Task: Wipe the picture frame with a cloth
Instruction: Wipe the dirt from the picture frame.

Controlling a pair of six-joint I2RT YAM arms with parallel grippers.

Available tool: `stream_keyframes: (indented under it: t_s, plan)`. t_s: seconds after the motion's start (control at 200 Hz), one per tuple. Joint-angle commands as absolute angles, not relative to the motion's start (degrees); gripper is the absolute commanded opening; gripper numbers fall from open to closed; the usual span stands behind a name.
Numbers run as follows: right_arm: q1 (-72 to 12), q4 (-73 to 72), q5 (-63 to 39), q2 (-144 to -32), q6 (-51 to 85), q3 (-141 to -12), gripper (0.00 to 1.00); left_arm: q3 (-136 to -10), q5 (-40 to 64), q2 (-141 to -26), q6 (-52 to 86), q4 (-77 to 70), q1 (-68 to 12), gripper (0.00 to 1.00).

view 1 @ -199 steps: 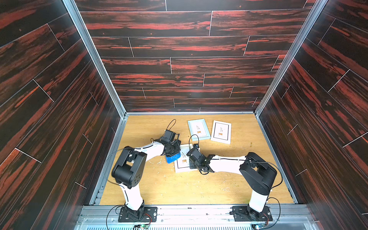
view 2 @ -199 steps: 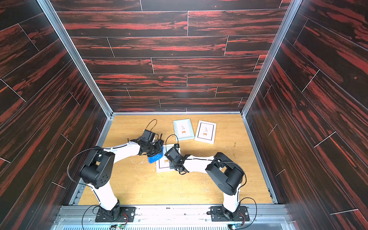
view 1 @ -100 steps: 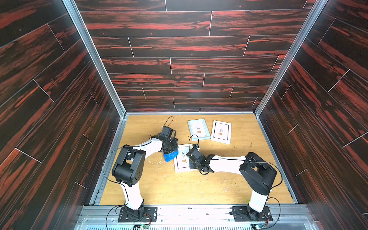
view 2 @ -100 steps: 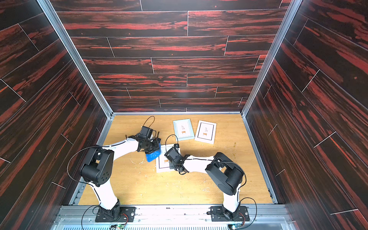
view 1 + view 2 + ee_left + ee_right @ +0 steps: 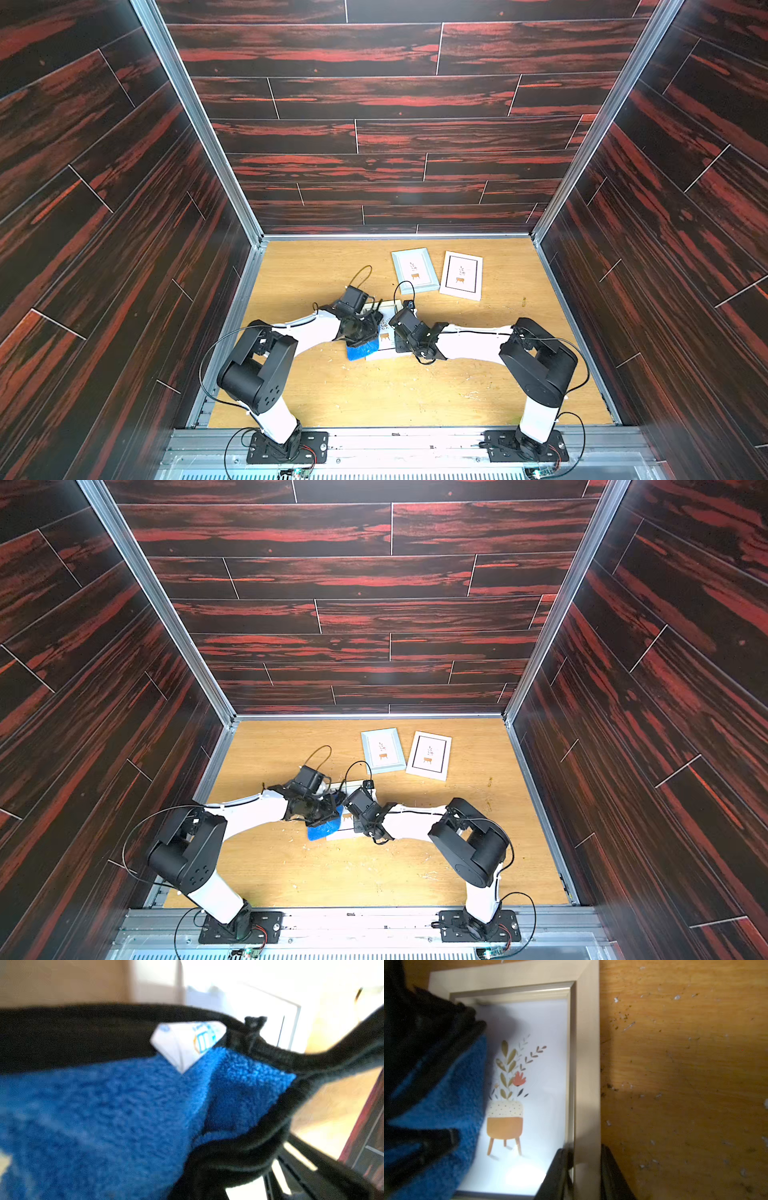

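The wiping seemed to be about half done. The bright blue fluffy microfibre cloth with black trim (image 5: pixel 452 1105) lay on the glass of the pale gold rectangular picture frame (image 5: pixel 586 1053). It covered the side of the frame toward the left arm and hung over that edge. The glass around the printed plant pot (image 5: pixel 504 1124) was bare, so I judge that part was still left. The left gripper (image 5: pixel 365 330) was clenched on the cloth, pressing it down. The right gripper (image 5: pixel 584 1167) clamped the opposite border of the frame.
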State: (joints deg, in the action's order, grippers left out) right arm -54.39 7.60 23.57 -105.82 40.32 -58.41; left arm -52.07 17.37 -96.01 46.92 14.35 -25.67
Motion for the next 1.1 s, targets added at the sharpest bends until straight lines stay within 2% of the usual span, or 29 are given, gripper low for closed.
stream_keyframes:
  t_s: [0.0,0.16,0.516,0.762,0.972,1.097]
  plan:
    - [-54.3,14.0,24.3,-107.3,40.5,-57.3,0.01,-52.3,12.7,-95.4,45.8,20.4,-25.7,0.0]
    - [-54.3,14.0,24.3,-107.1,40.9,-56.9,0.01,-47.9,14.6,-93.5,50.7,17.6,-31.3,0.0]
    - [-54.3,14.1,24.2,-106.6,40.9,-57.2,0.01,-45.3,21.9,-99.2,62.5,-2.5,-33.9,0.0]
    - [-54.4,14.3,25.2,-106.4,40.6,-56.7,0.01,-41.8,16.7,-90.9,53.6,10.0,-27.4,0.0]
    - [-54.4,13.6,24.3,-106.3,41.0,-56.6,0.01,-45.2,19.3,-96.4,58.3,3.6,-34.0,0.0]
    - [-54.3,13.8,24.4,-106.4,40.8,-56.7,0.01,-46.4,20.2,-97.8,59.0,2.7,-34.7,0.0]
